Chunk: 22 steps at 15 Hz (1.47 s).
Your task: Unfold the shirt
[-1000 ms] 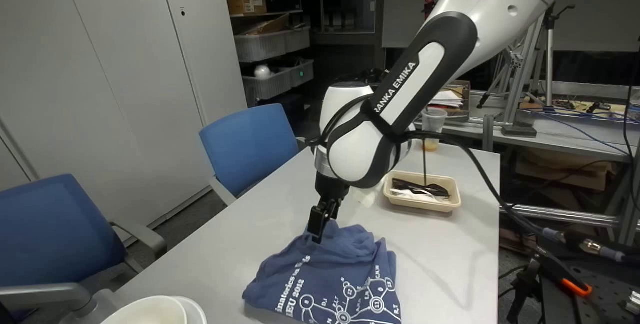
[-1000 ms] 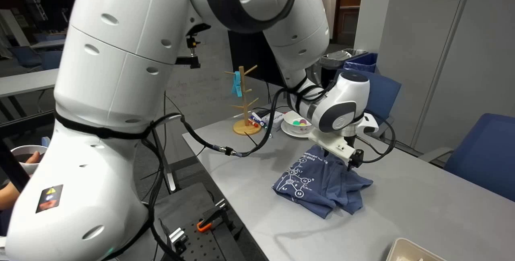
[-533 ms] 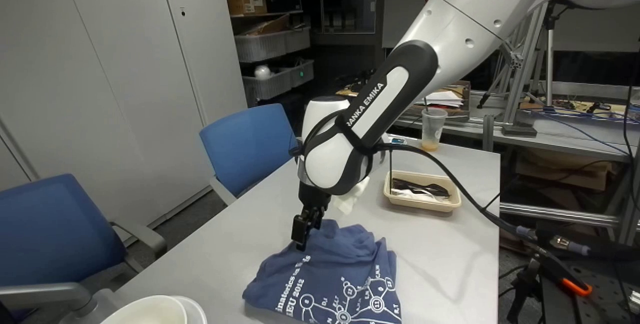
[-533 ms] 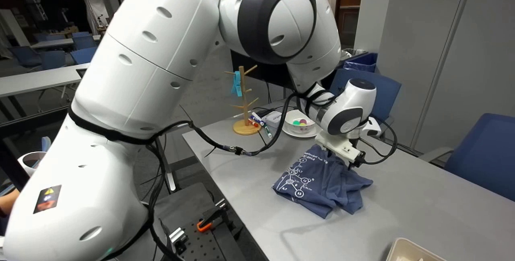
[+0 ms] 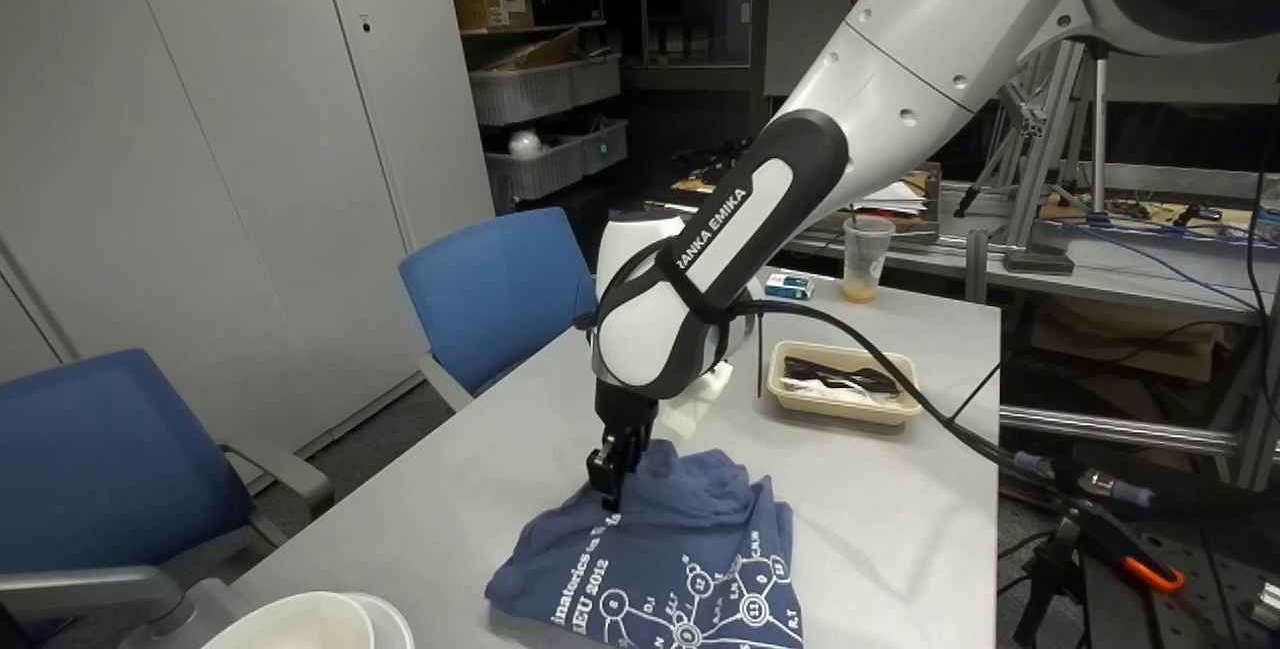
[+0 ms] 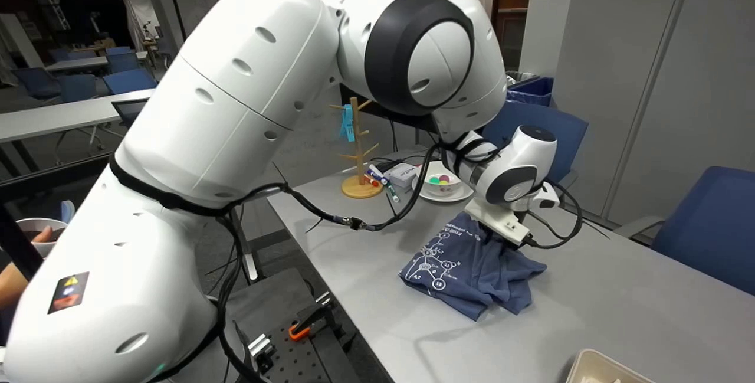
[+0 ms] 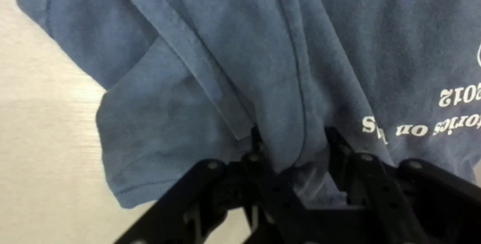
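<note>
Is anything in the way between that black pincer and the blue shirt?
Nothing visible: in the wrist view, the gripper is right at the shirt, with some of it between the fingers. Whether they pinch it, I cannot tell.

Blue chairs [image 5: 505, 294] beside pale table [image 5: 440, 489]; grey cabinets [image 5: 240, 159] behind; bins [image 5: 525, 94] on shelves [image 5: 535, 30].

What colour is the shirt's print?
White; the print on the blue shirt shows best in an exterior view.

Carrying on the desk [image 5: 890, 529] a rumpled shirt [image 5: 660, 539], a plate [image 6: 448, 198], markers [image 6: 378, 174], wooden stand [image 6: 358, 153], tan tray [image 5: 850, 410] and plastic cup [image 5: 867, 259].
</note>
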### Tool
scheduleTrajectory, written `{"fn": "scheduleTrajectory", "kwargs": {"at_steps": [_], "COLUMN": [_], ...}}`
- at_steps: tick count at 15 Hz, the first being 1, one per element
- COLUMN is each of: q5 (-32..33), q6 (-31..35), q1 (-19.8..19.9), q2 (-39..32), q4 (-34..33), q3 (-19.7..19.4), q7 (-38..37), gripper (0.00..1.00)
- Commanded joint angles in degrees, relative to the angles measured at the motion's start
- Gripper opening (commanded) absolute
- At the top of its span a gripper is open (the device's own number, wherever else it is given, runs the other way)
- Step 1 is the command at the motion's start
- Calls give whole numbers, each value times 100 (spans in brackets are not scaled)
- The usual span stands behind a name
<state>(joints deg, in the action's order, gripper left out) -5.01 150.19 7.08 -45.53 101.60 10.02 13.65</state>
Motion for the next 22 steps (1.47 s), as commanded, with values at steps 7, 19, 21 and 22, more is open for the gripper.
{"fn": "scheduleTrajectory", "kwargs": {"at_steps": [7, 19, 21, 22], "q5": [101, -401, -511, -564], "q6": [-521, -1568, -1637, -1740], "q1": [-240, -1063, -1204, -1258], "q2": [396, 1164, 1079, 1013], "q4": [-144, -207, -249, -280], "q3": [127, 1190, 1275, 1301], "q7": [271, 817, 779, 767], "gripper": [2, 2, 2, 2]}}
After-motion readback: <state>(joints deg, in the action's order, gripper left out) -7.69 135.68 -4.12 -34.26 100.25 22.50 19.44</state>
